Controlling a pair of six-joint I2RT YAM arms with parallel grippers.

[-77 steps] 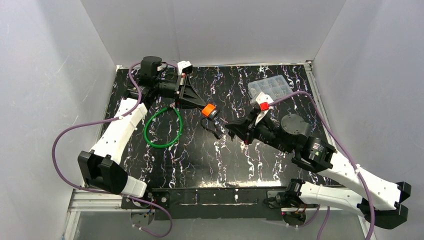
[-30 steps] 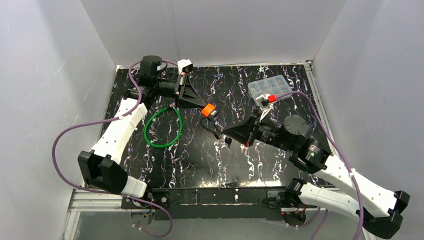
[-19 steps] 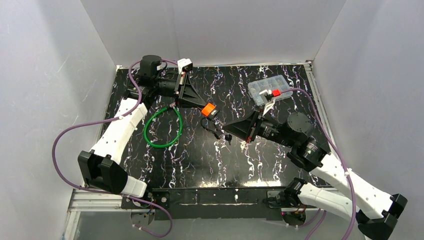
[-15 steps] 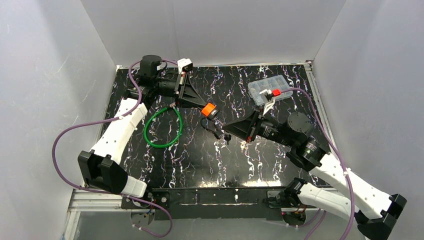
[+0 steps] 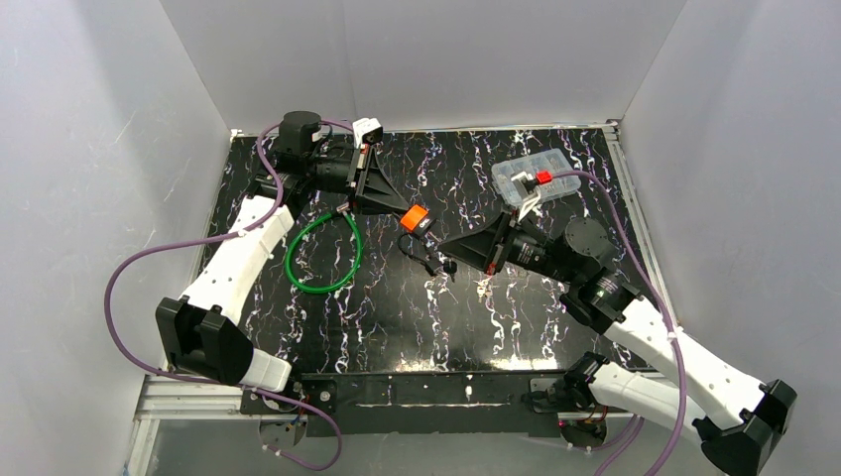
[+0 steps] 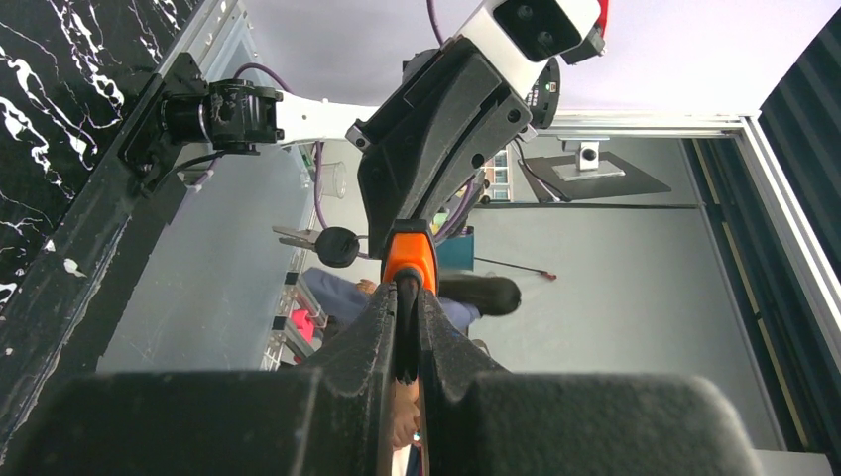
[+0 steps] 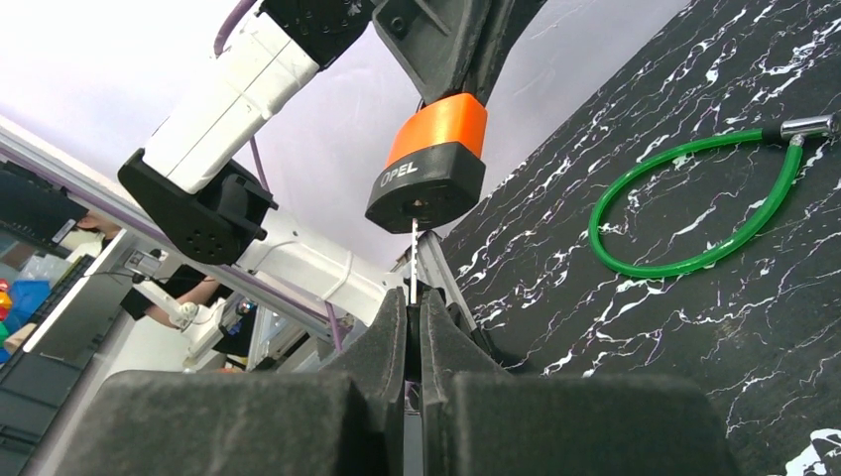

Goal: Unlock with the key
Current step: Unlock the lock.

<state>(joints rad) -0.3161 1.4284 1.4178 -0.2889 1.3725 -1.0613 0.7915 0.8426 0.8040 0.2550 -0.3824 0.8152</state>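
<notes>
An orange-and-black padlock hangs in the air, with my left gripper shut on its orange top. In the left wrist view the lock sticks out past that gripper. A separate green cable lies looped on the table. My right gripper is shut on the key. The thin blade points up, and its tip meets the keyhole in the black underside of the lock. From above, the right gripper sits just right of and below the lock. A second key dangles beside it.
A clear plastic compartment box stands at the back right of the black marbled table. White walls enclose three sides. The green cable loops on the table left of the lock.
The right arm turned its gripper almost in place, with the key close to the lock. The left arm and the lock stayed still.
</notes>
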